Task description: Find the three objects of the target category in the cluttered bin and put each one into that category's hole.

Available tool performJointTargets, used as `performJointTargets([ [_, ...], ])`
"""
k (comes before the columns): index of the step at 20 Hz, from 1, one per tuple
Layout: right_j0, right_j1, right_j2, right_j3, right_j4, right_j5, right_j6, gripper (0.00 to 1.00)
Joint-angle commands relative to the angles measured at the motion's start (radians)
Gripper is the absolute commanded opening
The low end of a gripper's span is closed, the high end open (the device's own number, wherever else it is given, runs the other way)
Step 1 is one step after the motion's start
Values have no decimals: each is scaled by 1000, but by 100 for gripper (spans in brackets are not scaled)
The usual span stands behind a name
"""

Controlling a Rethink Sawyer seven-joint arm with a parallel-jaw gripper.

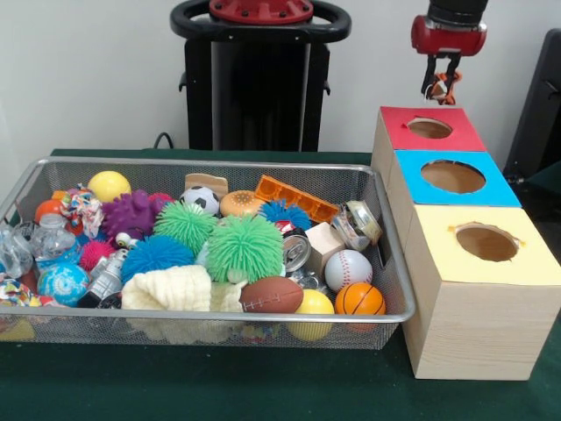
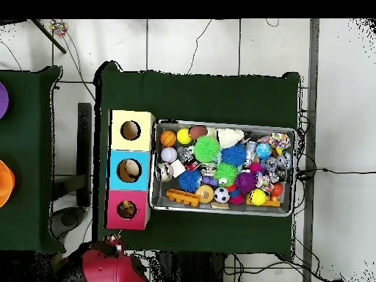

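gripper (image 1: 441,86) clutching orange striped plush (image 1: 446,85) above red hole (image 1: 429,128), dark green tablecloth (image 1: 219,386), pale wall (image 1: 88,79)

Fingers (image 1: 443,83) gripping orange striped plush (image 1: 444,88) — above red-surround hole (image 1: 429,128), cluttered bin (image 1: 219,314) alongside

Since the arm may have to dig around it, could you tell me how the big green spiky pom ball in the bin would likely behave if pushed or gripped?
The green pom ball looks soft: its thin rubbery spikes would probably bend and squash under a gripper. It seems light for its bulk, so a push would likely shift it easily. Wedged among the blue pom ball and the football, it probably would not roll far.
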Motion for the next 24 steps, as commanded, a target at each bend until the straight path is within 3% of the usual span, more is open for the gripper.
performJointTargets([
  [1,28,75,-68,-133,72,-137,260,0],
  [7,19,74,-55,-128,100,-157,251,0],
  [24,10,87,-80,-191,119,-69,224,0],
])
